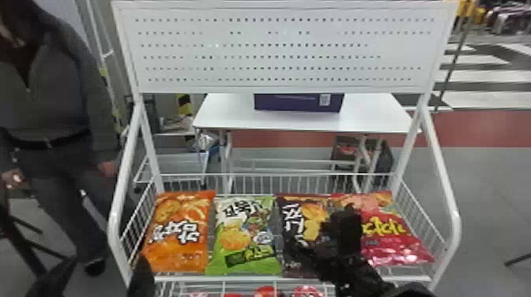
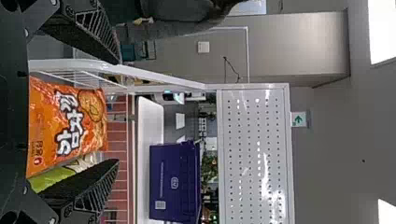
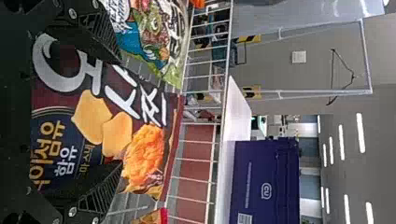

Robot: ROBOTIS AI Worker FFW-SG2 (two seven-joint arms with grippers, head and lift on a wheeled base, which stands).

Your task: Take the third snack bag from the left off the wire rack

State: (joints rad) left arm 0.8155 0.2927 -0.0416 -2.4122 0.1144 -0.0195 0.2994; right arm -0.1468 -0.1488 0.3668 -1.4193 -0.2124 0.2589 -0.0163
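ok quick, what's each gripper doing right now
left gripper: open, holding nothing
right gripper: open over the dark snack bag, not closed on it

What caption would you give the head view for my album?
Right gripper, open, hangs over the dark third bag, one of four on the wire rack.

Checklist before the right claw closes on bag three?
1. Target is third from the left, the black bag: ok.
2. Right claw is above it and open: ok.
3. Claw touching the bag: cannot tell.
4. Red bag clear of the target's edge: cannot tell.
5. Left claw is open at the wire rack's front-left corner, away from the target: ok.
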